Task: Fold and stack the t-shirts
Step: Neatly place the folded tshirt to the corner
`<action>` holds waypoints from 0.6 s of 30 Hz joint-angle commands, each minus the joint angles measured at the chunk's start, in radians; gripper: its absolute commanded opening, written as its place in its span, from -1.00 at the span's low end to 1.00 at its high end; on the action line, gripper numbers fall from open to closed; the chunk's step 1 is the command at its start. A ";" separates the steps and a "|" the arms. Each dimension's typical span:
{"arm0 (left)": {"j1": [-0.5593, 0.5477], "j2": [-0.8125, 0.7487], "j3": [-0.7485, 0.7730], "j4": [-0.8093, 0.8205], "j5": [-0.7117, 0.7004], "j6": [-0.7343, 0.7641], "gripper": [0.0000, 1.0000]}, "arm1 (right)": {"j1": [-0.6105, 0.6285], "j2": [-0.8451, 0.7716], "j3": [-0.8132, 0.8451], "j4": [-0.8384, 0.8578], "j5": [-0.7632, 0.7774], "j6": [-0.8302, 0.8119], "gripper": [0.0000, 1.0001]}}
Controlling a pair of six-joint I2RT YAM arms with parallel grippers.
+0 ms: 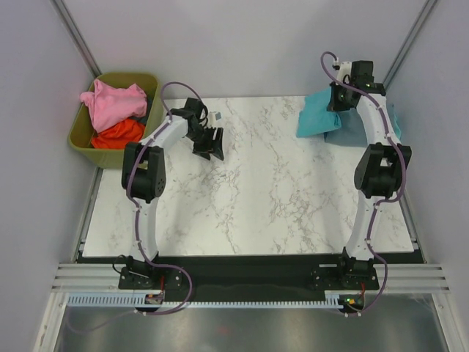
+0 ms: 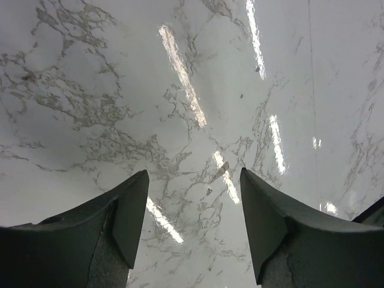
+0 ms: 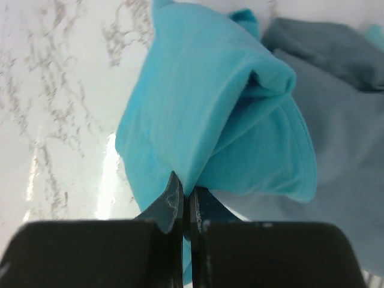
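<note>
Teal t-shirt (image 3: pixel 210 102) on marble table (image 1: pixel 278 191) pinched by right end effector (image 3: pixel 183 187); left end effector (image 2: pixel 193 174) gapes wide.

You have open desk (image 1: pixel 256 209) across the middle and near side, also under your left tool (image 2: pixel 193 177), which hangs spread. Far right, the teal shirt (image 3: pixel 198 96) and grey-blue shirt (image 3: pixel 342 150) crowd your right tool (image 3: pixel 186 204), pinched on the teal one. Far left, the olive bin (image 1: pixel 83 144) stands on the desk's back corner.
</note>
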 commanded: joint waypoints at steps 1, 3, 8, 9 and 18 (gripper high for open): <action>0.008 0.016 0.025 0.014 0.062 0.027 0.40 | -0.020 0.025 0.079 0.032 0.057 -0.021 -1.00; 0.007 0.023 0.039 0.011 0.065 0.027 0.41 | -0.031 0.030 0.090 0.035 0.061 -0.024 -1.00; 0.008 0.051 0.078 0.002 0.048 0.033 0.42 | -0.060 0.019 0.097 0.038 0.072 -0.031 -1.00; 0.008 0.054 0.083 -0.001 0.047 0.033 0.43 | -0.075 0.019 0.099 0.038 0.072 -0.033 -1.00; 0.005 0.057 0.072 -0.006 0.045 0.039 0.43 | -0.196 0.051 0.145 0.035 0.058 -0.024 -1.00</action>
